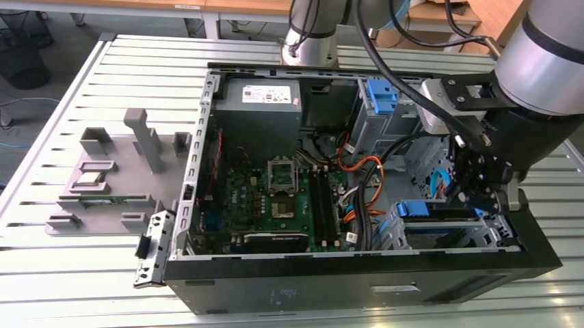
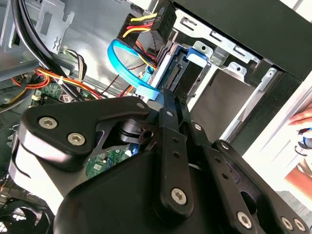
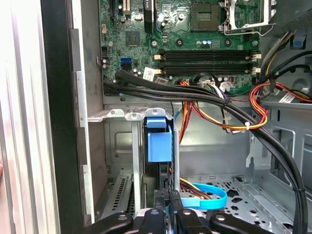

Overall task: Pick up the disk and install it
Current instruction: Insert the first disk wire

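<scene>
a: where is the disk (image 3: pixel 160 139)?

b: standing on edge in the metal drive cage (image 3: pixel 114 115) at the front corner of the open computer case (image 1: pixel 365 290). in the first wrist view its blue carrier bracket shows end-on, between the cage's thin walls. in the exterior view the disk (image 1: pixel 440 210) sits low in the case toward the exterior view's right, with the blue tab facing the motherboard (image 1: pixel 273 198).

a: and the gripper (image 1: pixel 482 198)?

b: it hangs right over the disk, with the arm's big silver-grey joint above it. in the second wrist view the black fingers (image 2: pixel 171 126) run down to the disk's edge and look pinched together on it, so the gripper (image 2: pixel 168 105) is grasping the disk.

a: anything close by?

b: a light blue data cable (image 2: pixel 124 66) loops just beside the cage, and orange, yellow and red power wires (image 3: pixel 253 107) drape above it. the grey power supply (image 1: pixel 260 96) sits at the far end of the case. a person's hand (image 2: pixel 303 131) shows outside the case in the second wrist view.
</scene>
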Controlling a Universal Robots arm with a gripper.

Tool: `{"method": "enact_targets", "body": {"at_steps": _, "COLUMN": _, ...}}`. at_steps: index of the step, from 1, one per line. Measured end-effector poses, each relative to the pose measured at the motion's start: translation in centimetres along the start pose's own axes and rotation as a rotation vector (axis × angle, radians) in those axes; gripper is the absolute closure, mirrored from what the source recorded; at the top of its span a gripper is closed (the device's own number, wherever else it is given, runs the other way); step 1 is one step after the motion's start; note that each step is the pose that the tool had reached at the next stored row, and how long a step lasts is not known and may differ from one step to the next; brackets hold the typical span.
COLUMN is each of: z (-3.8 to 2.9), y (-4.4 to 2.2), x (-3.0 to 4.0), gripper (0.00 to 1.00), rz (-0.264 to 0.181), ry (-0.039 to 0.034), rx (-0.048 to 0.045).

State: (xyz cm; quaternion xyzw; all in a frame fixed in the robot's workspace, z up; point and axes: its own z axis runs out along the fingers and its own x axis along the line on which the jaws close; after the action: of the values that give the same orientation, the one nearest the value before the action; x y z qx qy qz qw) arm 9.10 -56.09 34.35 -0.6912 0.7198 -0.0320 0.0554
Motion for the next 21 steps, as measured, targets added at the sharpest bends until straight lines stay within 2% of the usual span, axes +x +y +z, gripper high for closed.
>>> {"method": "enact_targets", "body": {"at_steps": 4, "z": 0.01, "y": 0.03, "x": 0.0, "gripper": 0.84, "rz": 0.0, "ry": 0.0, "rx": 0.0007}}
{"method": "enact_targets", "body": {"at_steps": 9, "z": 0.32, "y": 0.16, "x": 0.02, "gripper": 0.84, "rz": -0.003, "ry": -0.0082, "rx": 0.0097}}
{"method": "enact_targets", "body": {"at_steps": 16, "z": 0.48, "y": 0.48, "x": 0.04, "gripper": 0.84, "rz": -0.014, "ry": -0.0117, "rx": 0.013}}
{"method": "enact_targets", "body": {"at_steps": 21, "z": 0.67, "y": 0.53, "x": 0.05, "gripper": 0.84, "rz": -0.032, "ry": -0.0246, "rx": 0.0147}}
